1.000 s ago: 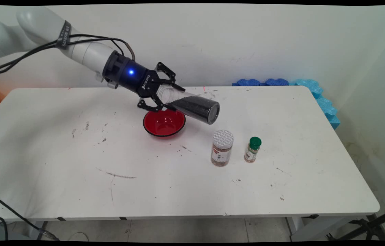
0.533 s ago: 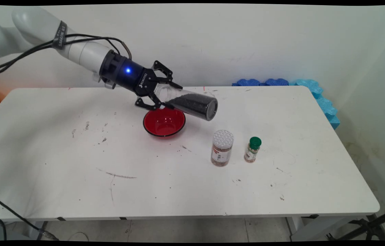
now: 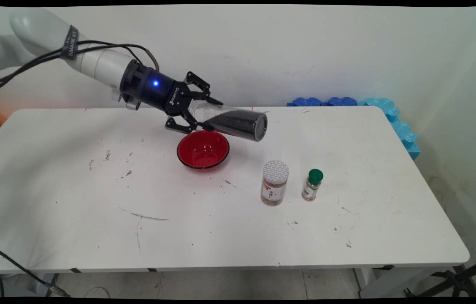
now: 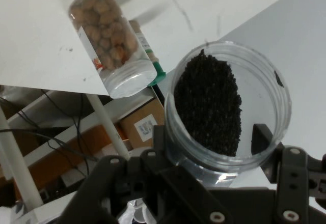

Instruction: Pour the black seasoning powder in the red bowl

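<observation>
One clear jar (image 3: 231,123) in the gripper (image 3: 204,116) has risen above the red bowl (image 3: 203,150).

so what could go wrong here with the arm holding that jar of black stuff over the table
1. The clear jar lies almost on its side in the gripper, held near one end only; it could slip or pivot.
2. In the hand view its mouth looks open toward the camera, so more tilt might spill the black grains beside the red bowl.
3. A drop could knock over the white-lidded jar or the green-capped bottle.

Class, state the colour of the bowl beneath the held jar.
Red bowl, clearest in the main view.
</observation>
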Motion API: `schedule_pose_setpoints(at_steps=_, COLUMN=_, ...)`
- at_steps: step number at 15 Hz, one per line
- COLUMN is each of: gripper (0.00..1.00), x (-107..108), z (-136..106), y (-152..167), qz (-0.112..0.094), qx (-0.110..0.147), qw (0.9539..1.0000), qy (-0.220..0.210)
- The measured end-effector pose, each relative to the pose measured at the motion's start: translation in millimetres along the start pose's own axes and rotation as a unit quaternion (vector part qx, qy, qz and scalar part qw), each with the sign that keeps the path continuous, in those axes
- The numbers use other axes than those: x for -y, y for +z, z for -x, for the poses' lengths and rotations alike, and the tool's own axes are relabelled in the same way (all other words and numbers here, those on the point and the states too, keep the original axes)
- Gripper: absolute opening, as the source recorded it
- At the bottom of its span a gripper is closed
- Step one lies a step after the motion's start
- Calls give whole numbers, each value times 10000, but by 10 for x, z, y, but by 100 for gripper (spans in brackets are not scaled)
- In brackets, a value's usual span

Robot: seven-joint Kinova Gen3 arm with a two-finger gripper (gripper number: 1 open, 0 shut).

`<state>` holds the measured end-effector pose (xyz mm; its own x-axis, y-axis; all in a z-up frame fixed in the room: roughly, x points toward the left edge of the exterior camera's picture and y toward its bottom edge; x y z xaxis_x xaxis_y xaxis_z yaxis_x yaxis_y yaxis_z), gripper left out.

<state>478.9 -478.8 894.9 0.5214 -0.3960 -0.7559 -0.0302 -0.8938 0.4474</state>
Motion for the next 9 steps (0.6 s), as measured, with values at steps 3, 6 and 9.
schedule_pose_setpoints(at_steps=3, gripper=0, x=0, z=-6, y=-23, qz=56, qx=16, qw=9999, qy=-107)
schedule_pose_setpoints(at_steps=6, gripper=0, x=7, z=-14, y=-56, qz=104, qx=35, qw=9997, qy=-214)
schedule_pose_setpoints(at_steps=9, gripper=0, x=22, z=-31, y=-96, qz=134, qx=44, qw=9995, qy=-292)
